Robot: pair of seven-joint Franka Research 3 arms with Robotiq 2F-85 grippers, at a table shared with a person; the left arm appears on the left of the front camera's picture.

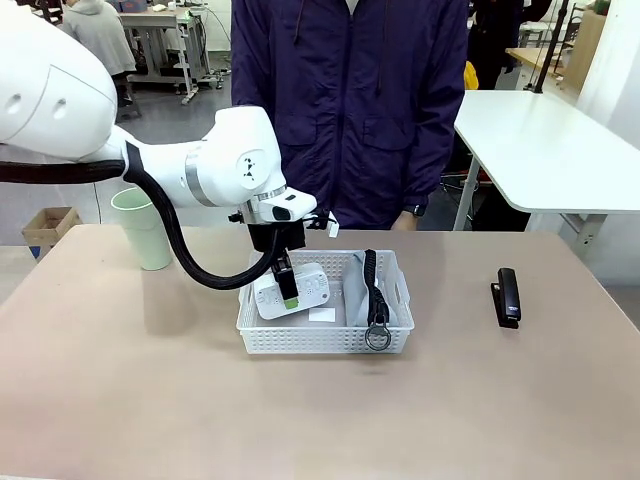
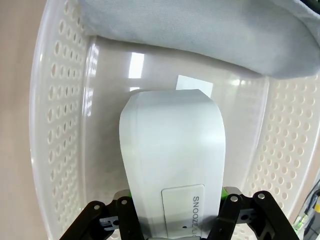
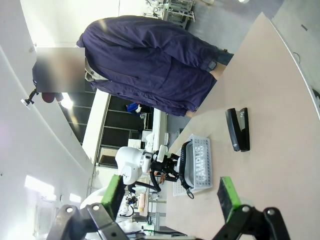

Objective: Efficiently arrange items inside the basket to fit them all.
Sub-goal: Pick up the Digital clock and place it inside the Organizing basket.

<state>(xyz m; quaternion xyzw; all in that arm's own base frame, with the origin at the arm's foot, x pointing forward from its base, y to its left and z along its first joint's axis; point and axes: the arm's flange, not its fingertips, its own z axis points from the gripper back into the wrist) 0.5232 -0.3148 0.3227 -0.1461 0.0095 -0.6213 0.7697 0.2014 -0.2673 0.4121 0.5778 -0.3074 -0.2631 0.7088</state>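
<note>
The white basket sits mid-table. My left gripper reaches down into its left half, shut on the white rounded box, which leans tilted above the floor. In the left wrist view the box fills the gap between my fingers, with the perforated basket wall around it. The grey pouch stands on edge in the right half, its black strap and ring hanging over the front rim. The black stapler lies on the table to the right. The pale green cup stands upright at the back left. My right gripper is open, high above the table.
A person in a dark blue jacket stands at the far edge right behind the basket. A white table stands at the back right. The right wrist view looks from afar at the stapler and the basket.
</note>
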